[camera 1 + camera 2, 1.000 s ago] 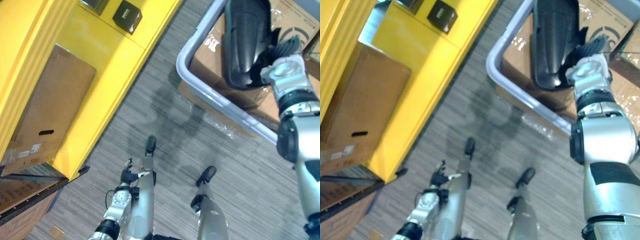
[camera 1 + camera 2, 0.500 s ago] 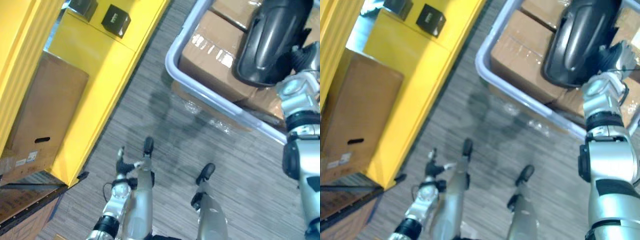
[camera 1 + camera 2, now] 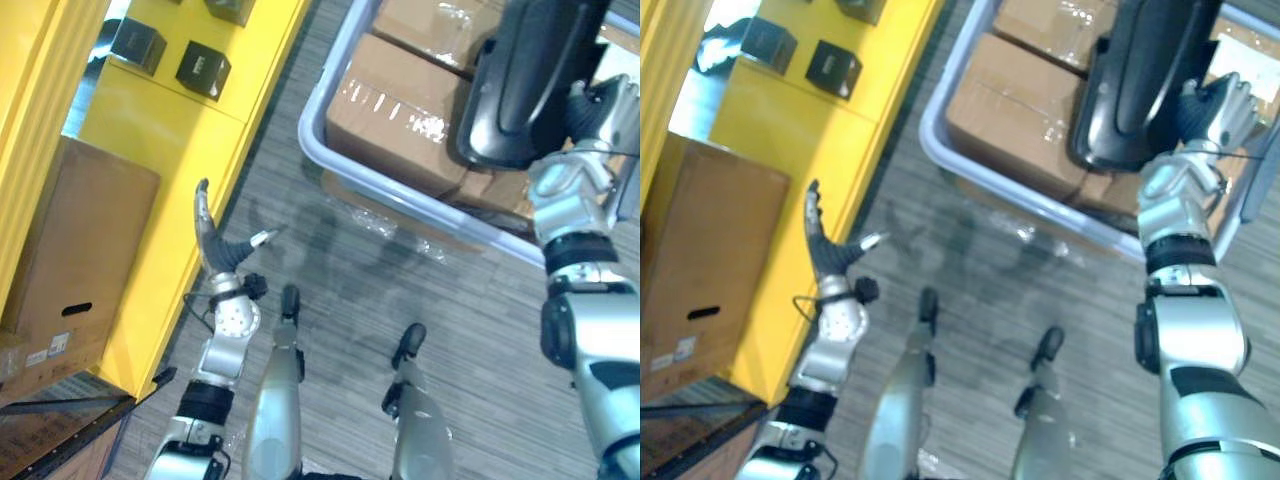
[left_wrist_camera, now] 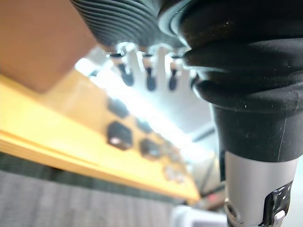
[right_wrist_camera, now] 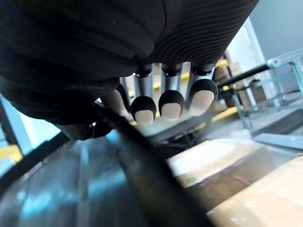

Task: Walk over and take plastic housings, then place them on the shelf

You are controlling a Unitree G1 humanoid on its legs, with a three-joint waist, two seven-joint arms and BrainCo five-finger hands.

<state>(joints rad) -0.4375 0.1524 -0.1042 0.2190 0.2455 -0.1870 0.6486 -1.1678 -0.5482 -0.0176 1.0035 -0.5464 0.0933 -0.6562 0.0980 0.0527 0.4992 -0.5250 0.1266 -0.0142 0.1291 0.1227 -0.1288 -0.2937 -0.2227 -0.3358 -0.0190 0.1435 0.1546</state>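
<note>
Beside the yellow shelf [image 3: 200, 130], cardboard boxes [image 3: 390, 110] are being carried in a cart [image 3: 333, 62]. Over them, the black housing [image 3: 530, 80] is being gripped by the right hand [image 3: 595, 115], fingers curled round its edge. The left hand [image 3: 222, 257] is being held up, fingers straight and thumb spread.

Silver-grey arms [image 3: 588, 335] — left hand [image 3: 224, 257], right hand [image 3: 592, 110]: dark ribbed covers, dark-tipped silver fingers [image 5: 171, 105].

Bright even light, soft shadows on floor [image 3: 480, 330], glare perhaps behind shelf [image 3: 790, 130]

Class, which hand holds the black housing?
The right hand, fingers curled on the housing at its edge; the left hand is open and empty.
</note>
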